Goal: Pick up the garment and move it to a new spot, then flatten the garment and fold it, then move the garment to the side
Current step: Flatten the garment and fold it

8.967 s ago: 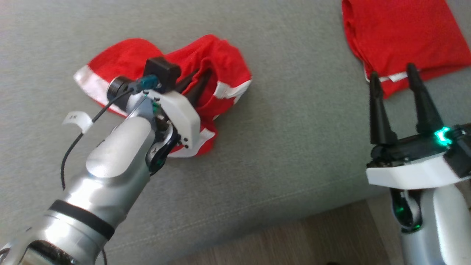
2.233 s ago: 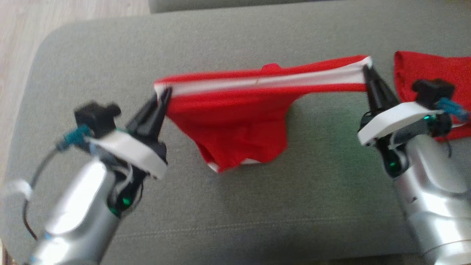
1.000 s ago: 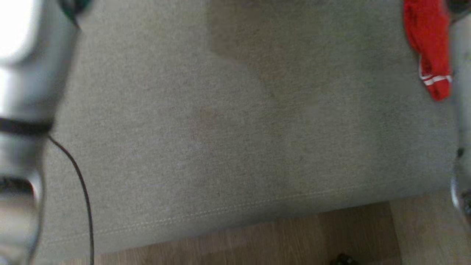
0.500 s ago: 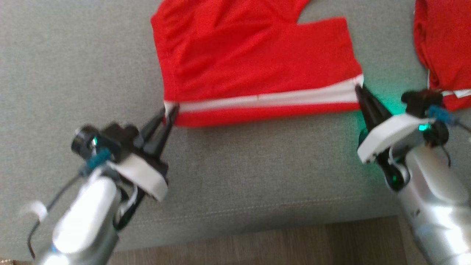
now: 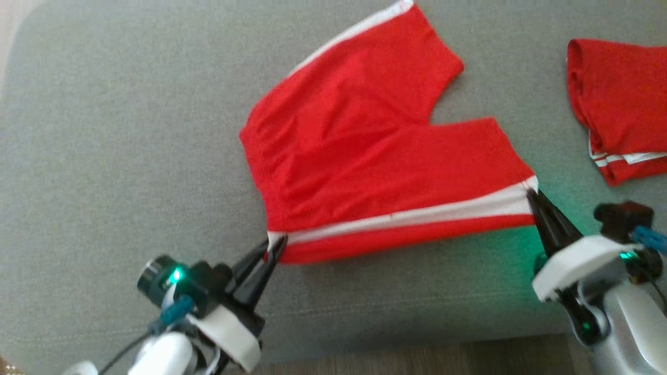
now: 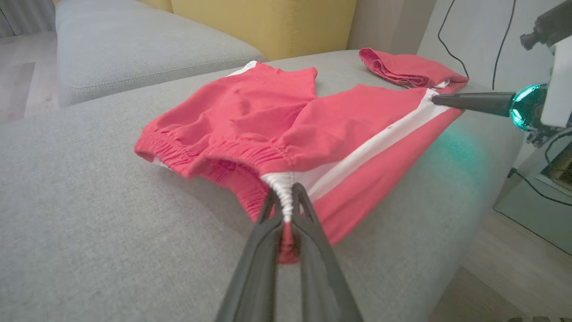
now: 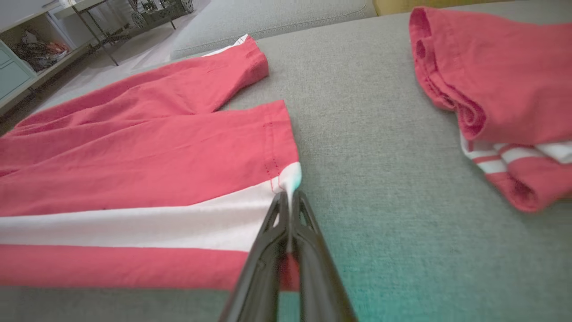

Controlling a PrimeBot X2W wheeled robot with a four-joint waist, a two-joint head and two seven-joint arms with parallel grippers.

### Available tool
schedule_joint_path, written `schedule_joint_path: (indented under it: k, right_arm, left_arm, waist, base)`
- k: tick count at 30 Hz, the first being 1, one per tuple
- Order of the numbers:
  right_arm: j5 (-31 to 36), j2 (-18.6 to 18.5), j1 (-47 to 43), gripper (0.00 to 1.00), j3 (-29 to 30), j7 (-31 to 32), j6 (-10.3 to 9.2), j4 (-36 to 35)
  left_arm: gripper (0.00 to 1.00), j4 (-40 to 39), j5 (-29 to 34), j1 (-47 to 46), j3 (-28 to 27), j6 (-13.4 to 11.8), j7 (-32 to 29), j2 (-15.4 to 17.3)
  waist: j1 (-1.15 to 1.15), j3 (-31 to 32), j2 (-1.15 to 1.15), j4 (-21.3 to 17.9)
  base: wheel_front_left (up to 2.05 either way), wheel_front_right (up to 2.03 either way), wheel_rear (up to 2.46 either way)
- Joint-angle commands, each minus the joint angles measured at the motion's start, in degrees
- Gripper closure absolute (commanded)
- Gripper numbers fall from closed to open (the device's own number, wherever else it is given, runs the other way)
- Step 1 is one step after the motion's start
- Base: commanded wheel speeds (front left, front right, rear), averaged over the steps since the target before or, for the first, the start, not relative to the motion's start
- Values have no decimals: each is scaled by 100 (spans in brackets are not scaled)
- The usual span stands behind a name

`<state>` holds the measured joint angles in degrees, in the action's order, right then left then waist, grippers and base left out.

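The garment is a pair of red shorts with a white side stripe, spread mostly flat on the grey sofa cushion. Its near edge is stretched between both grippers. My left gripper is shut on the waistband end of the stripe, seen up close as gathered white elastic pinched between the fingers. My right gripper is shut on the leg hem corner at the stripe's other end. The far leg lies angled away toward the back.
A second red garment, folded, lies on the cushion at the right, close to my right arm. The cushion's front edge and wooden floor run just behind both grippers. A yellow backrest stands beyond the cushion.
The shorts went from hanging stretched in the air between both grippers to lying spread on the cushion. Over the last half second both grippers drew nearer the front edge, still gripping.
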<state>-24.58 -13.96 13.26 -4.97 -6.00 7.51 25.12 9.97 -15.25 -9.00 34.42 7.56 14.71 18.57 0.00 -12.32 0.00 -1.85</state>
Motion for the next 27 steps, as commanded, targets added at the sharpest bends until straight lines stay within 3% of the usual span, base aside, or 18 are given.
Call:
schedule_joint_path:
  k: [1,7,12,20,27]
  right_arm:
    - [32,-146,-163,100,15,74,-2,-285]
    - [-33,-191,-1114,100,512,969,-2,-1677]
    - [45,-107,-1196,100,911,1770,-2,-2523]
    - [444,54,271,100,1046,3235,-2,-2311]
    - [396,-132,1631,100,852,3801,-2,-1653]
  left_arm:
    - [100,-220,-12,-30,-213,-8,29,170]
    - [100,-597,-139,329,-100,-8,29,278]
    - [100,-696,-464,98,15,-8,29,236]
    - [100,212,-1427,-1110,255,-8,18,-176]
    - [100,941,-2044,-2172,356,-8,7,-484]
  waist:
    - [0,75,0,8]
    - [0,197,0,82]
    - [0,211,0,181]
    - [0,-205,0,397]
    - [0,-697,0,656]
  base:
    - [0,0,0]
    - [0,0,0]
    - [0,0,0]
    - [0,0,0]
    - [0,0,0]
